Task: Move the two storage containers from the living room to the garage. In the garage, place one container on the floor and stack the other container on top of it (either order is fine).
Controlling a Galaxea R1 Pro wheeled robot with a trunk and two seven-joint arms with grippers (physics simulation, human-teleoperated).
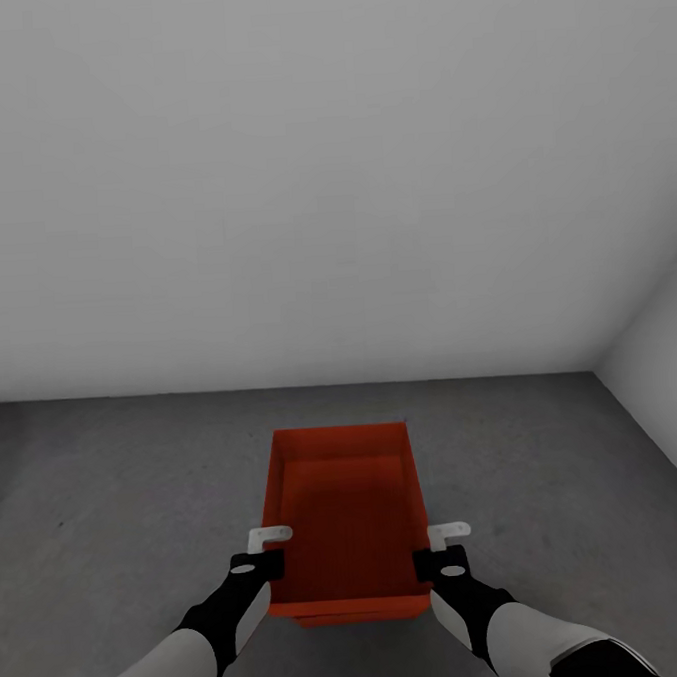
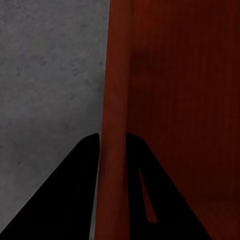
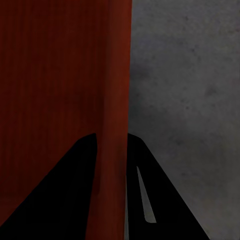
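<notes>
my left gripper point(image 1: 270, 535) clenched the left wall of the orange-red storage container point(image 1: 341, 509), one finger either side of the rim; my right gripper point(image 1: 448, 530) clenched the right wall likewise; a second red edge showed just beneath it; around lay the dark grey concrete floor point(image 1: 108, 493); beyond, the pale wall point(image 1: 299, 181).

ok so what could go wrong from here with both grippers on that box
1. The left gripper and right gripper each pinch only a thin side wall of the orange box, so it may slip or tilt if one arm moves ahead of the other.
2. An edge of a second box seems to show below it; letting go off-centre could leave the stack crooked on the concrete floor.
</notes>
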